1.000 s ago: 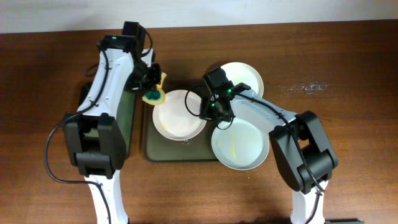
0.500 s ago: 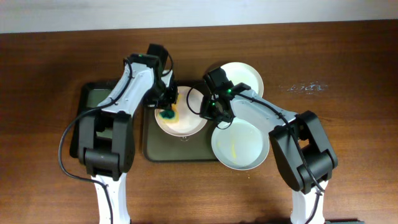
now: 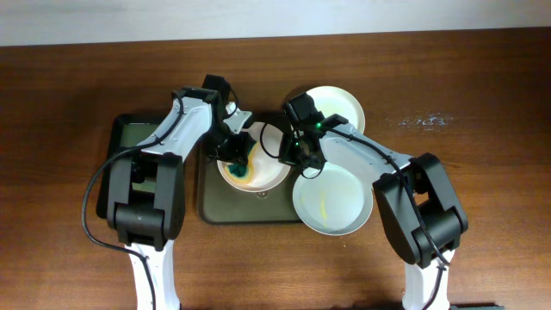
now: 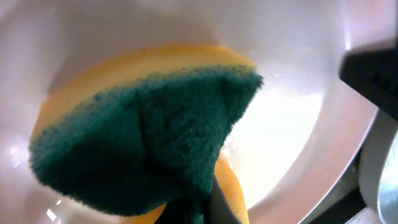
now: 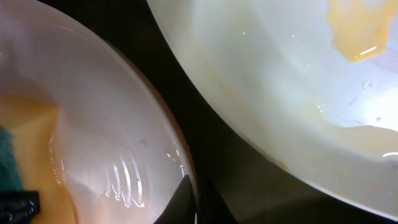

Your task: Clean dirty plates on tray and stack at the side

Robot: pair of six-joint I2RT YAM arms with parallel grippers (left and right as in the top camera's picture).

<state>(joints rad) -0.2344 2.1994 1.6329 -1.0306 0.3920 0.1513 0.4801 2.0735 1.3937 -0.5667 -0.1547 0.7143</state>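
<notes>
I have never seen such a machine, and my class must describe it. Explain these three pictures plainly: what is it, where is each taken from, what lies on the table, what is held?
These are two robot arms at a wooden table. The wide picture looks down from above; the two close-ups come from a camera on each wrist. On a dark tray lies a white plate. The left tool is shut on a yellow and green sponge pressed into that plate. The right tool pinches its rim. A second plate lies farther back, and a smeared plate at the tray's right edge. A smaller black tray lies at the left.
</notes>
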